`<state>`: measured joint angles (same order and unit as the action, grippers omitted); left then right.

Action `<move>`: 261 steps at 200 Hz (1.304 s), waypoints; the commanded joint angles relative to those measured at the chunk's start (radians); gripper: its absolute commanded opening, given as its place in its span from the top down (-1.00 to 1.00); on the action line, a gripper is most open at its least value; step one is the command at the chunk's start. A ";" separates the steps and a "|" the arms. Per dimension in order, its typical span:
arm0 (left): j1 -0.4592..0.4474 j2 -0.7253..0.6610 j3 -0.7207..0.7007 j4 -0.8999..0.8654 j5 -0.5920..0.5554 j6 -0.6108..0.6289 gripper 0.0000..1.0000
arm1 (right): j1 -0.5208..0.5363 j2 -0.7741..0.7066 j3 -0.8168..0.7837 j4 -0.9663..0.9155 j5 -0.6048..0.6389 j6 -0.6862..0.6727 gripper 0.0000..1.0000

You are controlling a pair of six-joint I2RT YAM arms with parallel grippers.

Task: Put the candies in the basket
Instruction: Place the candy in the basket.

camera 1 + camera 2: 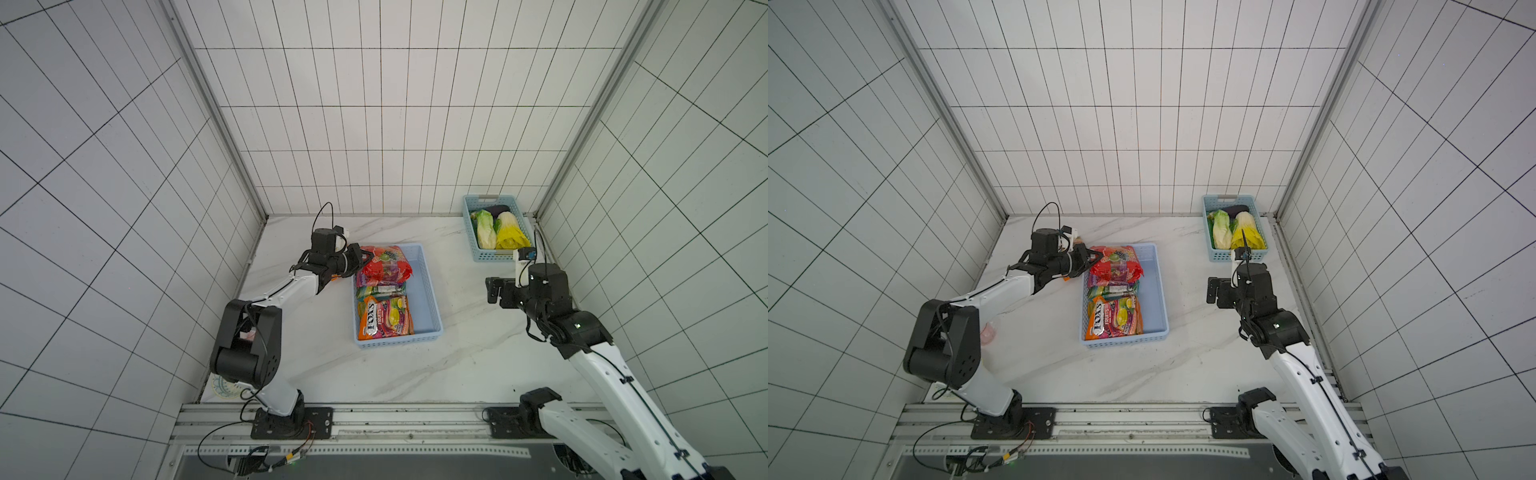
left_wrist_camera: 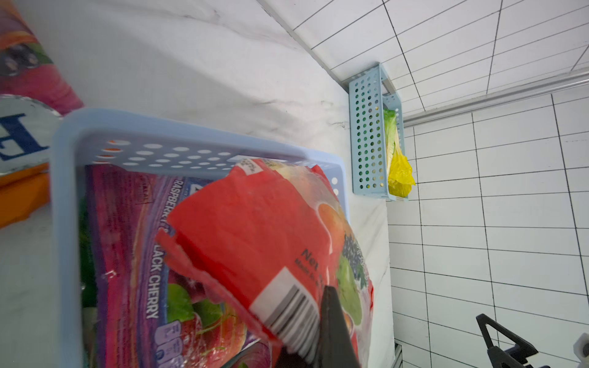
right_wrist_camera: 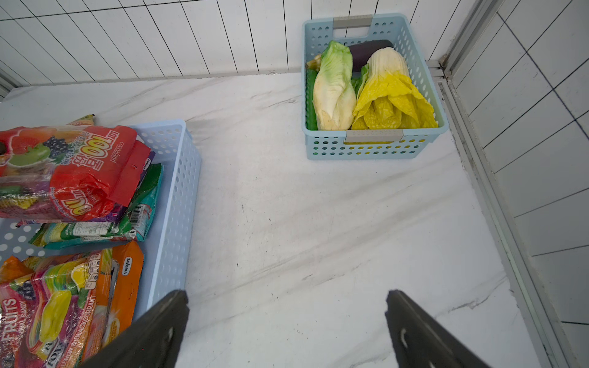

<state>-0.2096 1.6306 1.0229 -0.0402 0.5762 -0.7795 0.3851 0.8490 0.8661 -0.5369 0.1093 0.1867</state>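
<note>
A white marble bench inside a tiled booth is shown from above. Towards its left edge, the left gripper is seen pressed together on the edge of a red bag of candies, which is held tilted over the far end of the basket. The basket, shallow and pale blue, is set near the middle of the bench. Inside it, along its left wall, a teal bag is partly covered by the red one. An orange bag marked FOX'S is laid at the near end, and a purple bag is seen underneath the red one. Further right, the right gripper is held above bare bench, its jaws spread wide with nothing between them. In the far right corner, a deeper blue basket is filled with leafy vegetables.
</note>
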 commanded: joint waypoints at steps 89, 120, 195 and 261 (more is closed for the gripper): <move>0.031 -0.098 0.008 -0.172 -0.132 0.200 -0.23 | -0.017 -0.005 0.007 0.000 -0.007 0.000 -0.98; 0.036 -0.129 0.057 -0.238 -0.164 0.269 -0.34 | -0.018 0.004 0.017 -0.003 -0.021 -0.003 -0.98; 0.209 -0.094 0.087 -0.303 -0.229 0.277 -0.54 | -0.018 -0.007 0.008 -0.002 -0.043 0.002 -0.98; 0.323 0.093 0.116 -0.282 -0.177 0.196 -0.70 | -0.017 -0.008 0.010 -0.013 -0.024 0.002 -0.98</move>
<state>0.0956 1.6661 1.1213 -0.3305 0.3733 -0.5468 0.3786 0.8505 0.8661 -0.5369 0.0753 0.1871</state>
